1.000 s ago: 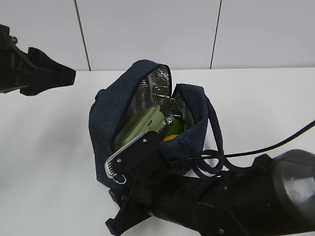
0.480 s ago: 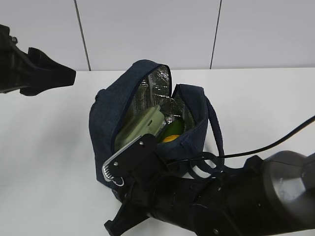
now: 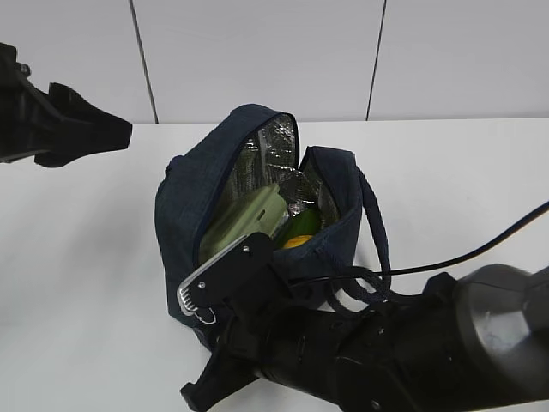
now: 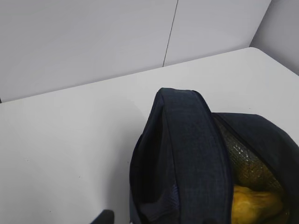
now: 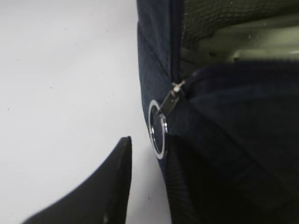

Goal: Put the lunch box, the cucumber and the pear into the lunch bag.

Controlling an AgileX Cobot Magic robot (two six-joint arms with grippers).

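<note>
The navy lunch bag [image 3: 193,184] stands open in the middle of the table, its foil lining showing. Inside it lie the sage-lidded lunch box [image 3: 247,216], the dark green cucumber [image 3: 303,221] and the yellow pear [image 3: 296,242]. My right gripper [image 3: 190,343] is partly closed at the bag's near end. In the right wrist view one finger [image 5: 110,186] is left of the silver ring zip pull [image 5: 157,129], which hangs free. My left gripper [image 3: 86,129] hovers far left, away from the bag. The left wrist view shows the bag's flap [image 4: 187,154] and the pear [image 4: 254,205].
The bag's loop handle [image 3: 373,232] drapes to the right over my right arm's cable [image 3: 480,249]. A white wall stands behind the white table [image 3: 77,249].
My right gripper has shifted slightly left and down at the bag's near end. The bag, its contents and the left arm have not moved.
</note>
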